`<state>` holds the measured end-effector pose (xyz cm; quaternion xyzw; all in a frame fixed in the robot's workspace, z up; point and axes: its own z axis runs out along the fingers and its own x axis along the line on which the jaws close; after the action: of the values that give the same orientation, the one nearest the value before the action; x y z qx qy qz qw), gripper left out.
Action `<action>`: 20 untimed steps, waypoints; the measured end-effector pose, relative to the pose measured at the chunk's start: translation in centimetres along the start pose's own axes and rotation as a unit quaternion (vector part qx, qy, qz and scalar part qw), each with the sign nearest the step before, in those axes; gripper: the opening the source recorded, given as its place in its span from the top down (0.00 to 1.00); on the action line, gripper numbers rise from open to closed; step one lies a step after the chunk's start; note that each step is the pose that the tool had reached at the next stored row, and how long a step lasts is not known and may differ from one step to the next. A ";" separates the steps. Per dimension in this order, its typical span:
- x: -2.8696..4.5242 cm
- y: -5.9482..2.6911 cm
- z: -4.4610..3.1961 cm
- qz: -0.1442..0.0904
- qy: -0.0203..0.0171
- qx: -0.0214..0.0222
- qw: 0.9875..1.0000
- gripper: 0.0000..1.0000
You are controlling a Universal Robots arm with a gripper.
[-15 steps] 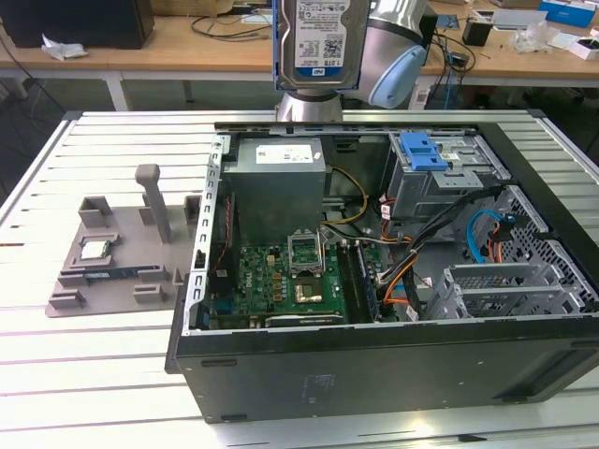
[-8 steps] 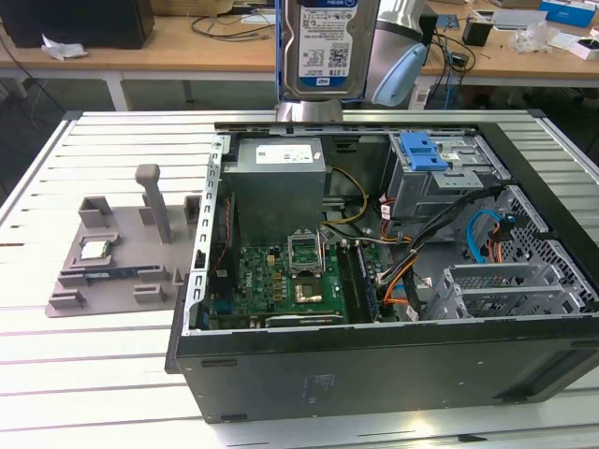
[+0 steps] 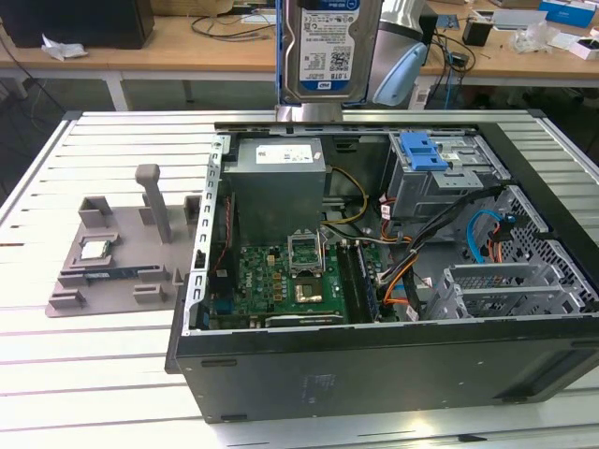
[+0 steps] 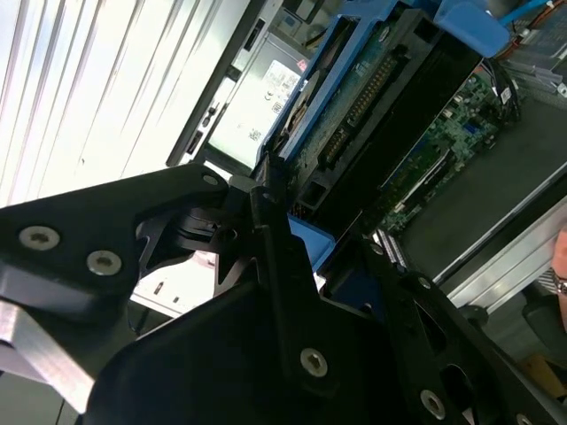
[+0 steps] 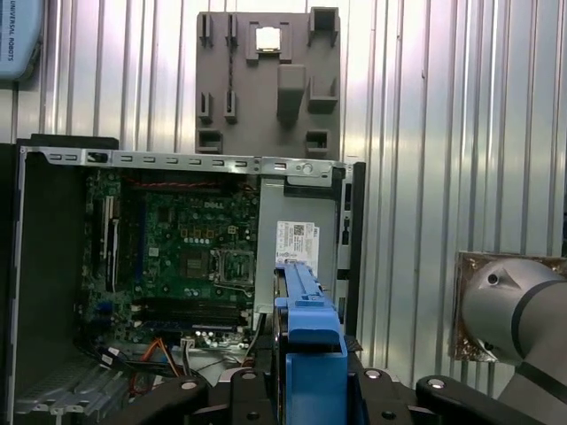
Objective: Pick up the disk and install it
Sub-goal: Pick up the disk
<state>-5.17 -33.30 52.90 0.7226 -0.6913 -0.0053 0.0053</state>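
Observation:
The disk [image 3: 328, 47], a silver-grey hard drive with a white-and-blue label in a blue carrier bracket, hangs upright above the back edge of the open computer case [image 3: 374, 374]. In the second wrist view my gripper [image 4: 297, 235] is shut on the end of the disk [image 4: 372, 97], its black fingers [image 4: 266, 190] clamping the blue bracket. In the first wrist view the disk [image 5: 308, 328] is seen edge-on, rising out of the gripper [image 5: 310, 390] over the case. The grey drive cage with a blue latch [image 3: 426, 150] sits at the case's far right corner, below and to the right of the disk.
A grey fixture plate [image 3: 122, 253] with a small square CPU chip [image 3: 96, 249] lies on the slatted table at the exterior view's left of the case. Inside are the motherboard [image 3: 281, 281], the power supply [image 3: 276, 178] and loose cables [image 3: 412, 271]. Part of a person's arm [image 4: 558, 266] shows beside the table.

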 end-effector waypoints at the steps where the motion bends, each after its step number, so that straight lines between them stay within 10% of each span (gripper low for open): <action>1: 0.07 0.00 0.00 0.000 0.000 0.000 1.000 0.63; 20: 1.66 -0.01 0.00 0.000 0.000 0.000 1.000 0.63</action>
<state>-5.09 -34.96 52.90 0.7226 -0.6913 -0.0053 0.0053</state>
